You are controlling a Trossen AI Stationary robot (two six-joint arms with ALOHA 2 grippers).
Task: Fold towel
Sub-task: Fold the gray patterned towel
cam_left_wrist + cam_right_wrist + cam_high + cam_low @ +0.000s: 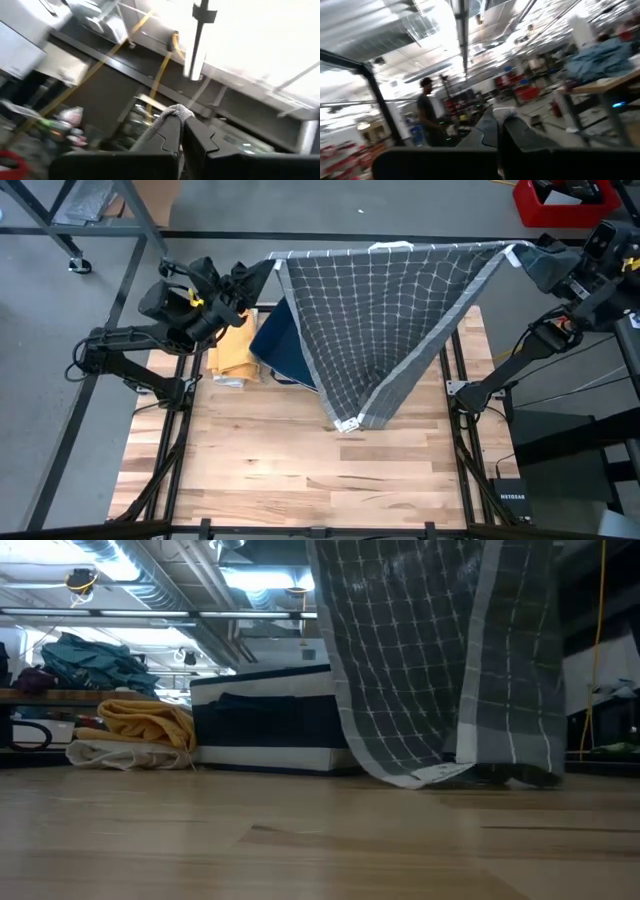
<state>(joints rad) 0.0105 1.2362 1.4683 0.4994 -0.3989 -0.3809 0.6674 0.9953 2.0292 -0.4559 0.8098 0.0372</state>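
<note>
Grey towel (395,310) with a white grid hangs stretched between both grippers, tapering to one low corner. Left gripper (268,268) and right gripper (520,255) each pinch a top corner; woven cloth, pale hem.

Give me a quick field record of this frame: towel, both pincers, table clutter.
towel: grey towel with white grid lines, held up by two top corners, hanging in a point; low tip with white tag touches the wooden table
left pincer: shut on the towel's left top corner
right pincer: shut on the right top corner
behind towel: navy blue and white fabric box
far left: yellow crumpled cloth on a white cloth
fold: not yet started
</note>
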